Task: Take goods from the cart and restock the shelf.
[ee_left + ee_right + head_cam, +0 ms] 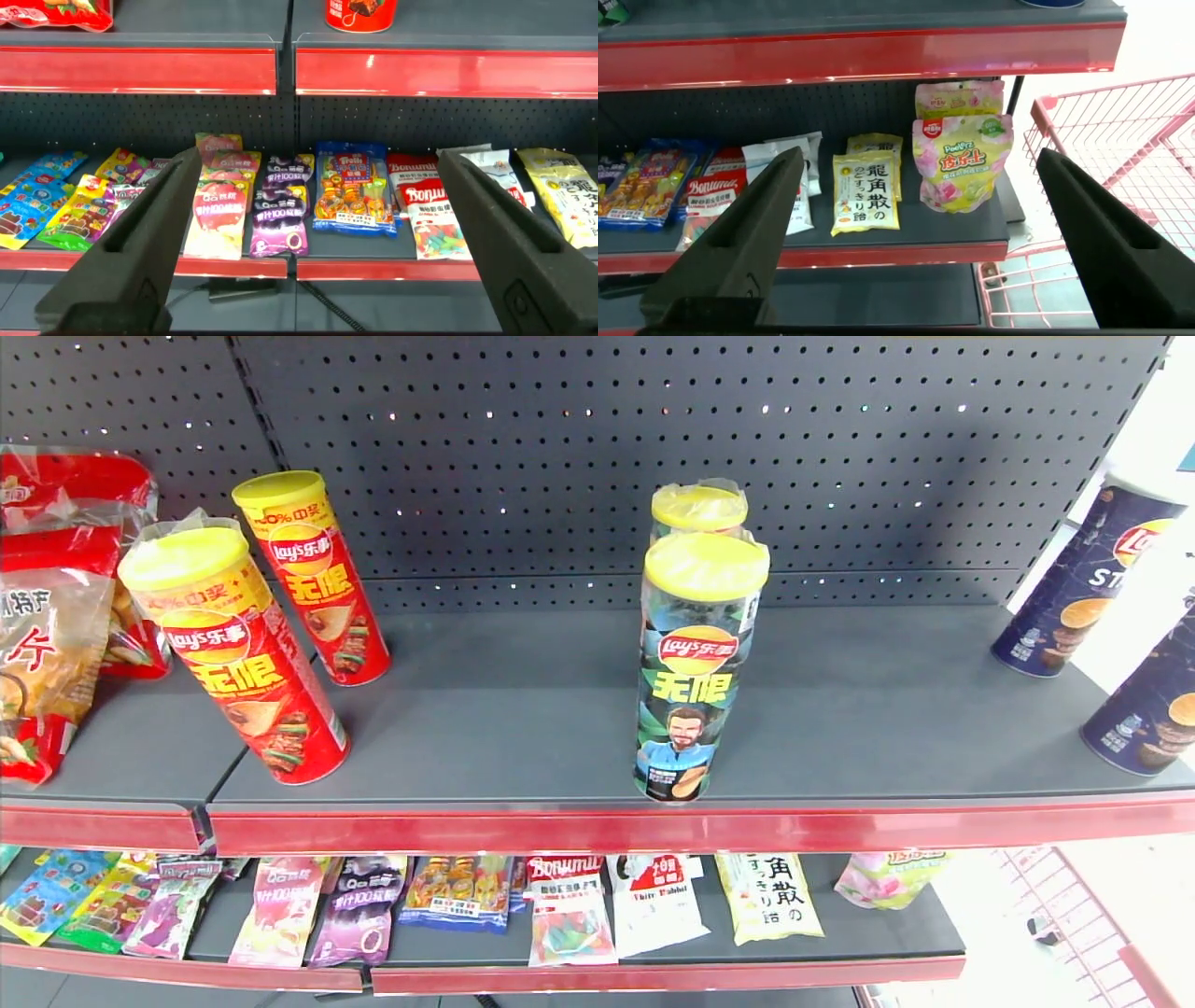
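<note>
Left gripper (320,159): fingers spread wide, nothing between them, facing the candy bags (280,201) on the lower shelf (420,266).
Right gripper (922,157): spread too, and empty, near that shelf's right end.
Cart (1106,163): the pink wire cart stood just beside the shelf's right end; what goods lay in it could not be made out.
Upper shelf (523,709): it held two red cans (252,644) left, two green cans (691,663) one behind the other in the middle, dark-blue cans (1074,588) right and snack bags (56,607) far left, with bare board between.
Handling, cans: probably light and stiff-walled but slick in their film, with brittle contents, so a gentle squeeze around mid-body.
Handling, bags: soft and crinkly, best pinched at the top seam.
</note>
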You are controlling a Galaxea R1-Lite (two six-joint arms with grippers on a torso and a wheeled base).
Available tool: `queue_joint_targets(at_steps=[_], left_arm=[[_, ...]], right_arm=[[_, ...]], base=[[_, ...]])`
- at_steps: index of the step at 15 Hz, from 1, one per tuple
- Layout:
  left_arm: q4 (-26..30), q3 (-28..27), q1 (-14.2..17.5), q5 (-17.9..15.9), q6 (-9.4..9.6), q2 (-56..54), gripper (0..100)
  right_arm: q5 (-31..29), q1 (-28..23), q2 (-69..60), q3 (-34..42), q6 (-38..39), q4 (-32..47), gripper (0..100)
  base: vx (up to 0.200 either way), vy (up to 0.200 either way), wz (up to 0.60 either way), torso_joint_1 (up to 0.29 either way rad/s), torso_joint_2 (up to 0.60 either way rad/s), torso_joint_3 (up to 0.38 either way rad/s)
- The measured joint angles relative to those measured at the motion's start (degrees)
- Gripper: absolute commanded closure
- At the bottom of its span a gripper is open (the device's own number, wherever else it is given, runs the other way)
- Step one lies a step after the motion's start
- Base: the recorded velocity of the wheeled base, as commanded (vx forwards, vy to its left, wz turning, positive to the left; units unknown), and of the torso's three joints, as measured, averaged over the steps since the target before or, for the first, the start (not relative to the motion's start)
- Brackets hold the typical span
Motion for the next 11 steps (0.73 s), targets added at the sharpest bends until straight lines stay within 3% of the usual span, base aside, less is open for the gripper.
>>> queue_joint_targets(at_steps=[11], left_arm=[[0.00, 0.00, 0.00, 0.04, 0.00, 0.00, 0]], right_arm=[[-0.11, 0.00, 0.00, 0.00, -0.66, 0.02, 0]], base=[[0.000, 0.000, 0.00, 0.000, 0.00, 0.000]])
